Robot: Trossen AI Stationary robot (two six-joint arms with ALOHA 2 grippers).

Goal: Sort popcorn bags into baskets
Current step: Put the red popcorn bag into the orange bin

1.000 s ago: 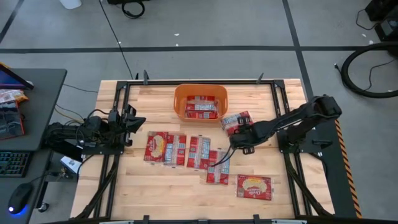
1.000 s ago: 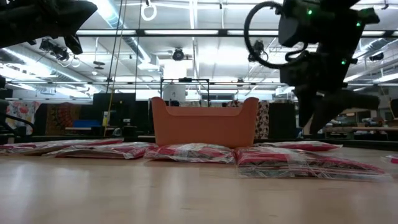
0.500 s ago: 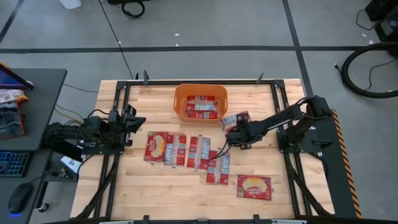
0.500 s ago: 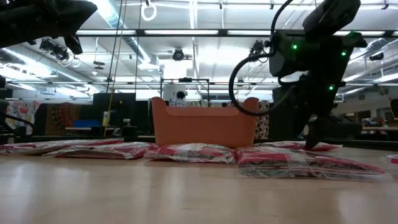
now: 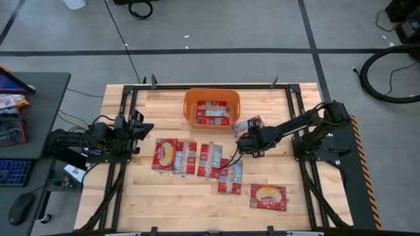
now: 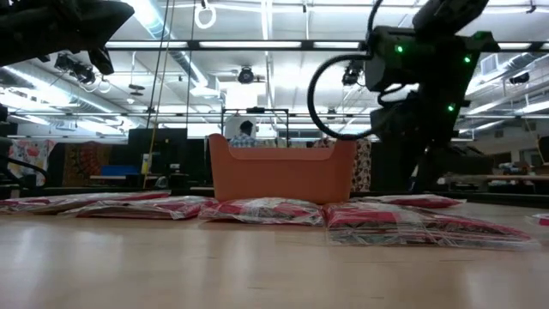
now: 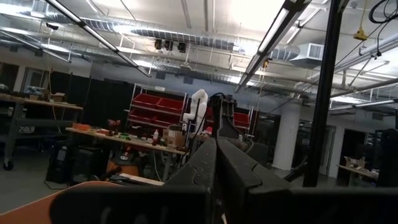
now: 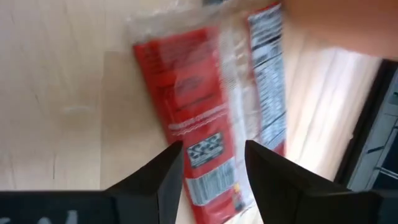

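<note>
step in hand: picking up one popcorn bag [image 5: 247,125] that lies on the table [image 5: 308,203] just beside the orange basket [image 5: 190,101], off its near right corner. my right pincer [image 5: 246,139] is over this bag. in my wrist view the two fingers [image 8: 165,177] stand apart, one on each side of the bag's end, with nothing gripped yet.

orientation: the bag lies flat, its long axis slanted, one end toward the basket and the other toward my pincer. my fingers straddle its short width.

next move, in my judgement: lower, close across the width, lift, and carry it over the rim.

my left pincer [image 5: 141,126] waits at the table's left edge, fingers closed and empty. other bags [image 5: 197,159] lie in a row mid-table.
</note>
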